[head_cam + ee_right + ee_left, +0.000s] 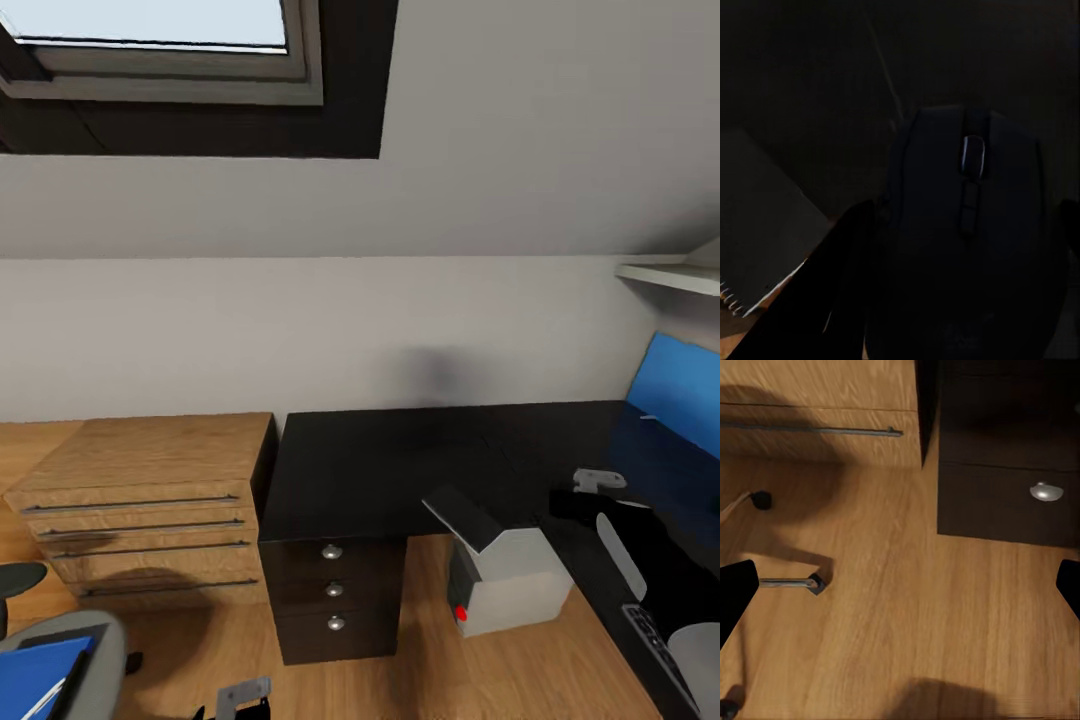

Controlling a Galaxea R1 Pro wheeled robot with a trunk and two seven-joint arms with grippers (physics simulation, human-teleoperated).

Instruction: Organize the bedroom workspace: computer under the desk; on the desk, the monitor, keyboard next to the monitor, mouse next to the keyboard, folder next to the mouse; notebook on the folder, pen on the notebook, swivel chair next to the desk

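Head view: the black L-shaped worktop [400, 460] stands bare at its far wing, the computer [510, 585] on the floor under it, the blue folder [40, 675] on the swivel chair [70, 650].

Left wrist view: the left hand [900, 585], released and wide, hangs over plank floor [907, 630].

Right wrist view: the right hand [967, 232] straddles the mouse [967, 240]; grip cannot be told. Best squeeze its flanks squarely before lifting.

No readable text, labels or numbers anywhere.
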